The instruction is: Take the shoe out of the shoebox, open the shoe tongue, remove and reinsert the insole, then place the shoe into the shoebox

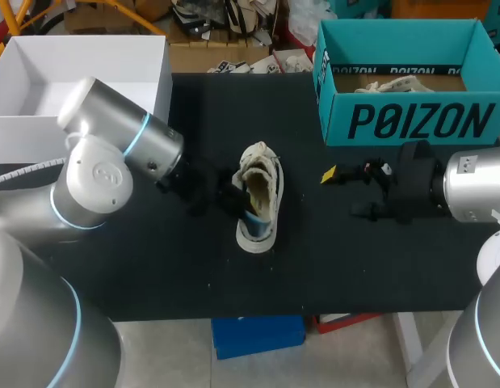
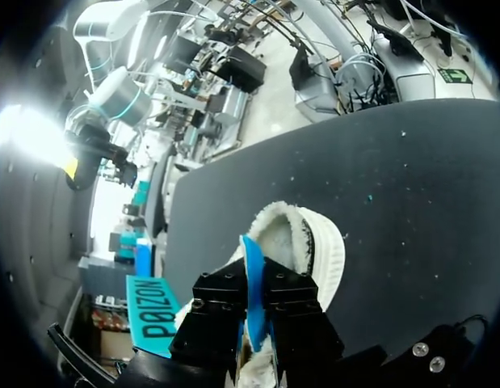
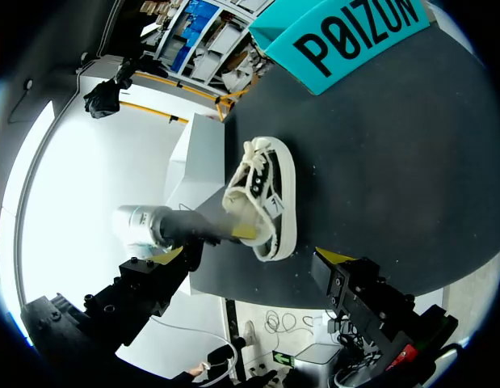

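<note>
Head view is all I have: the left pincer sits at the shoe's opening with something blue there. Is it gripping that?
Observer: Yes. In the left wrist view the left pincer is closed on the blue insole, which stands up out of the shoe.
Operator: And the right pincer?
Observer: Open. The right wrist view shows the right pincer with its fingers spread wide, nothing between them, the shoe ahead, untouched.

Head overhead; wrists close, low; all share shoe [image 1: 258, 196].
</note>
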Robot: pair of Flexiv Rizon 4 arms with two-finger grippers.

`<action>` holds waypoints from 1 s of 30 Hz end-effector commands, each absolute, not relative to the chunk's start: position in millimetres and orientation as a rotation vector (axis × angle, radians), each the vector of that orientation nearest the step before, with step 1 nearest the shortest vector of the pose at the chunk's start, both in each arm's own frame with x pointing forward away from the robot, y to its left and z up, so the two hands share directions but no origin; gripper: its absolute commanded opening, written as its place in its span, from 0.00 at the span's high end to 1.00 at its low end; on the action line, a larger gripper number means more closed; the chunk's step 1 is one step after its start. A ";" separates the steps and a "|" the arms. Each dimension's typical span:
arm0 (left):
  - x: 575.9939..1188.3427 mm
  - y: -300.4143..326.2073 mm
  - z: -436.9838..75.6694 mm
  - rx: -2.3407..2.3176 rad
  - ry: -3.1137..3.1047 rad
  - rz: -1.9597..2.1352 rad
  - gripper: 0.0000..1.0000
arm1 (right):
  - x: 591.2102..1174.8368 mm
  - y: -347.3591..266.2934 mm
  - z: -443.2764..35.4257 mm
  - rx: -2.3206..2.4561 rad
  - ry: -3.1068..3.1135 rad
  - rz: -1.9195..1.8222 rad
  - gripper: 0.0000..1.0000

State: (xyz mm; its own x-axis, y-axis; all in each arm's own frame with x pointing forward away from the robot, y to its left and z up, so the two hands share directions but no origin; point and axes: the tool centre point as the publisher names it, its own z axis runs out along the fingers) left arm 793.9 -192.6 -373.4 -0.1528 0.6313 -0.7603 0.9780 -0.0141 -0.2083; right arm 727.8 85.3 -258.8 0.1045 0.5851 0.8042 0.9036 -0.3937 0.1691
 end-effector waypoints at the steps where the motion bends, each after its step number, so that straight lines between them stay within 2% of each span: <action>1: 791.6 -196.8 -371.7 1.684 1.822 -1.021 0.58 | 728.2 85.7 -259.0 -2.023 -1.456 -1.193 0.00; 2: 789.9 -196.7 -370.5 1.684 1.821 -1.023 0.54 | 728.2 85.7 -259.0 -2.023 -1.456 -1.193 0.00; 3: 788.0 -196.4 -369.3 1.684 1.817 -1.034 0.40 | 728.2 85.7 -259.0 -2.023 -1.456 -1.193 0.00; 4: 786.0 -195.9 -367.3 1.684 1.813 -1.044 0.12 | 728.2 85.7 -259.0 -2.023 -1.456 -1.193 0.00; 5: 784.2 -195.0 -364.6 1.689 1.807 -1.047 0.00 | 728.2 85.7 -259.0 -2.023 -1.456 -1.193 0.00; 16: 785.1 -178.2 -323.9 1.709 1.731 -1.003 0.00 | 728.2 85.7 -259.0 -2.023 -1.456 -1.193 0.00; 17: 786.7 -177.5 -323.6 1.719 1.733 -0.990 0.04 | 728.2 85.7 -259.0 -2.023 -1.456 -1.193 0.00; 18: 787.9 -177.0 -323.8 1.735 1.738 -0.976 0.50 | 728.2 85.7 -259.0 -2.023 -1.456 -1.193 0.00; 19: 789.0 -176.5 -324.9 1.756 1.744 -0.962 0.60 | 728.2 85.7 -259.0 -2.023 -1.456 -1.193 0.00; 22: 791.1 -174.9 -329.9 1.857 1.752 -0.834 1.00 | 728.2 85.7 -259.0 -2.023 -1.456 -1.193 0.00; 30: 790.9 -171.2 -340.2 2.021 1.760 -0.610 1.00 | 728.2 85.7 -259.0 -2.023 -1.456 -1.193 0.00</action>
State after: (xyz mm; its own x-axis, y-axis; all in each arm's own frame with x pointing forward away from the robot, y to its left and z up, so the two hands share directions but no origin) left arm 791.7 -166.4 -342.4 0.1030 0.7674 -0.6329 0.9907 -0.1359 -0.0036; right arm 727.9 85.3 -258.8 0.1046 0.5852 0.8041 0.9036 -0.3937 0.1690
